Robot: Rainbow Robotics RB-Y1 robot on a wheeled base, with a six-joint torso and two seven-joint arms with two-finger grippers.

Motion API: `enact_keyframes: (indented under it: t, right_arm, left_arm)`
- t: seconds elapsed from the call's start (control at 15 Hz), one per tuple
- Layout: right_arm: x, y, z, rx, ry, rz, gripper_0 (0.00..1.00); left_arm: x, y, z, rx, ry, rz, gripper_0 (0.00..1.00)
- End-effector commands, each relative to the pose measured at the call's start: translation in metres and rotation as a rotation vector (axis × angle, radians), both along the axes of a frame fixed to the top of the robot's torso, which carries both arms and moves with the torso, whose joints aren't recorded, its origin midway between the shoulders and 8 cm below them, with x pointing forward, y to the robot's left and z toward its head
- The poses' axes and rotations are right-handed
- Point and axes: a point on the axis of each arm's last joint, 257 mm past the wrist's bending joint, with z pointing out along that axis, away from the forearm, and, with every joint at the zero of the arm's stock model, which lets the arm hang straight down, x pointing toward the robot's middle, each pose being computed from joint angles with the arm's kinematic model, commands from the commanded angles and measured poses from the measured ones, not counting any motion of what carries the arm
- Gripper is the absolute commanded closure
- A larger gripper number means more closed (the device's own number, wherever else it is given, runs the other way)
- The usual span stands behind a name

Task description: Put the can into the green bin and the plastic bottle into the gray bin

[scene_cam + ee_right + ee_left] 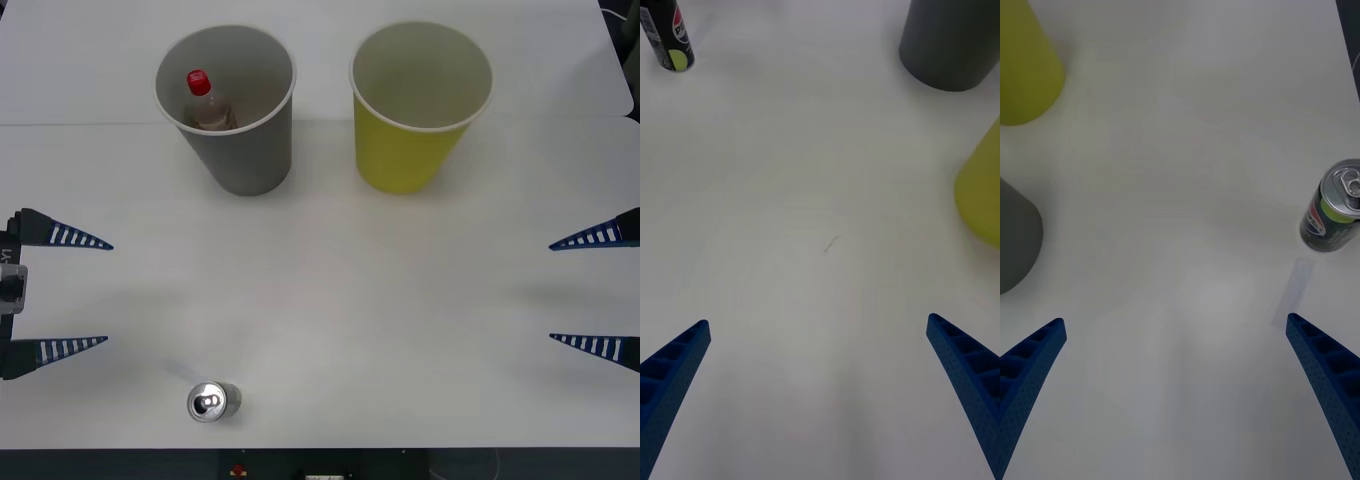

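Left pincer [108, 293] near upright can [213, 401]

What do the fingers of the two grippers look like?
Both the left gripper and the right gripper have two long, pointed blue fingers shaped like narrow wedges. Blue ribs cross each finger like a ladder. The left fingers join dark mounts with a gray block between them.
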Motion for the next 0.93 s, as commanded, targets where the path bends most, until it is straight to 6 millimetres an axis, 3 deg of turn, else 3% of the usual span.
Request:
enact_keyframes:
  t: [0.07,0.47,0.93]
  right_arm:
    - [0.0,0.0,0.0,0.0,0.0,0.0,0.0]
    - [0.0,0.0,0.0,0.0,0.0,0.0,0.0]
    - [0.0,0.0,0.0,0.0,0.0,0.0,0.0]
  left_arm:
    - [0.0,0.0,0.0,0.0,0.0,0.0,0.0]
    - [0.009,0.008,0.003,-0.018,-0.025,0.041,0.0]
    - [-0.009,0.027,-0.017,-0.093,0.082,0.029,0.0]
